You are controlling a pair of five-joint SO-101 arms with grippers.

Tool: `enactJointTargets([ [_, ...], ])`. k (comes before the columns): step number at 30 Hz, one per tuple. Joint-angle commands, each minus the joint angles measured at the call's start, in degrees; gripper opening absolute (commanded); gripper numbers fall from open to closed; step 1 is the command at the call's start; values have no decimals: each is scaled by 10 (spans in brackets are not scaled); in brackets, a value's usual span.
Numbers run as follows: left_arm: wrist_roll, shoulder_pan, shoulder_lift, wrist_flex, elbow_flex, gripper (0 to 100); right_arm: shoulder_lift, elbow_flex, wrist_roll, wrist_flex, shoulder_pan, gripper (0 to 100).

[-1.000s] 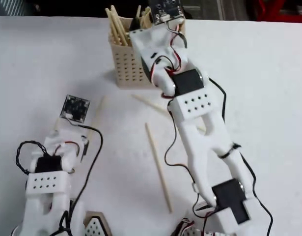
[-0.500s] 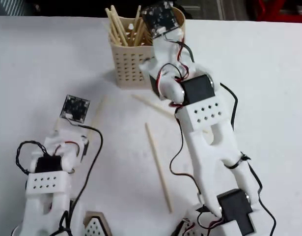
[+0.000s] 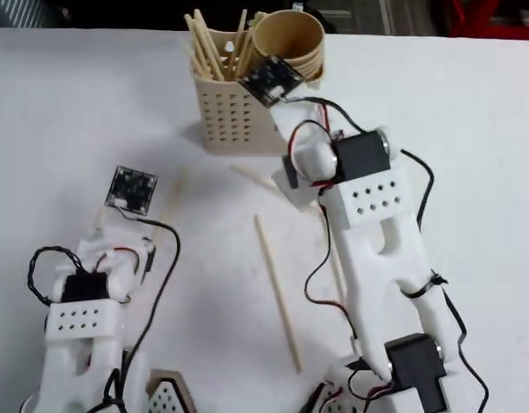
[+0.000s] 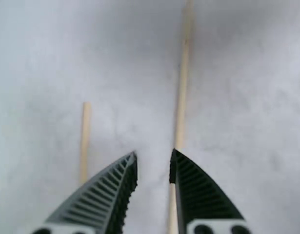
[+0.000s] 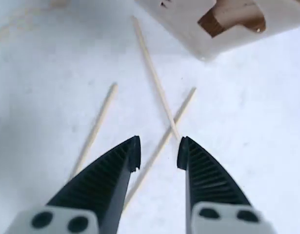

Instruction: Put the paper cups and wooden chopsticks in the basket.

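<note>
Basket (image 3: 230,112) at the far side of the table (image 3: 470,129), with a stack of paper cups (image 3: 288,39) and a bundle of chopsticks (image 3: 214,52) standing in it.
Your right gripper (image 5: 158,146) hangs near the basket, fingers narrowly parted and empty, over three loose chopsticks (image 5: 154,80), two of them crossed. Your left gripper (image 4: 153,158), equally narrow and holding nothing, sits above two parallel chopsticks (image 4: 181,97).
</note>
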Motion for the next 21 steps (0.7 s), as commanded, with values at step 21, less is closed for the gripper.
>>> enactJointTargets([
  [21, -4, -5, -12, -10, -3, 124, 87, 321, 67, -349, 88, 138],
])
